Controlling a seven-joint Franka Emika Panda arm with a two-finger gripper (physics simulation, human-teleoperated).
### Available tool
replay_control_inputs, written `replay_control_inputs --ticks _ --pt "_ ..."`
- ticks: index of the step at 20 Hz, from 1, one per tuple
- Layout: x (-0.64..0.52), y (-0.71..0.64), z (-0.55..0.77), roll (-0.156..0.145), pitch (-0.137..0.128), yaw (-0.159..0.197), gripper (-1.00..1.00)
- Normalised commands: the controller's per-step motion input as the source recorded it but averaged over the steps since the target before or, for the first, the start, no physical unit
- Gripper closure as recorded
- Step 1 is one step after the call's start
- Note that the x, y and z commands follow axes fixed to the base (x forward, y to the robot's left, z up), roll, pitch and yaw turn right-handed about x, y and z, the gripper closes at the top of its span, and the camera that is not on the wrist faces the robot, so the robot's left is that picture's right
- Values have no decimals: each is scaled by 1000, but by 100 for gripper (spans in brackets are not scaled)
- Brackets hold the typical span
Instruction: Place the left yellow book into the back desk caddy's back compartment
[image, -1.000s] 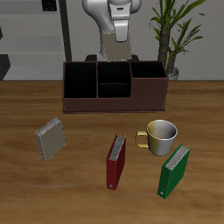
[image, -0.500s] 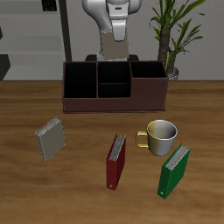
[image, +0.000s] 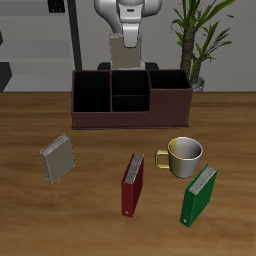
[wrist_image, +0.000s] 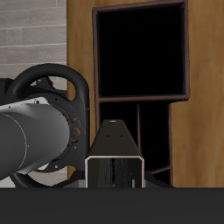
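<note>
From the exterior view, the left yellow book (image: 118, 52) is held upright above the back desk caddy (image: 130, 98), over its divided middle section near the rear wall. The gripper itself is visible above the book, and the book hangs from it, clear of the caddy. A second grey-tan book (image: 57, 158) lies on the table nearer the front edge, with a red book (image: 132, 185), a mug (image: 185, 157) and a green book (image: 198, 195)

In the wrist view, the book's end (wrist_image: 115, 168) sits close before the camera, with the caddy's dark bins (wrist_image: 140, 52) beyond it
</note>
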Motion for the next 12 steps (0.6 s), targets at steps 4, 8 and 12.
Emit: replay_control_inputs --ticks 4,8,12 --pt "39 -52 45 -11 -11 -14 100" --pt "14 6 50 2 -13 -5 100" --pt "21 103 -40 22 8 0 100"
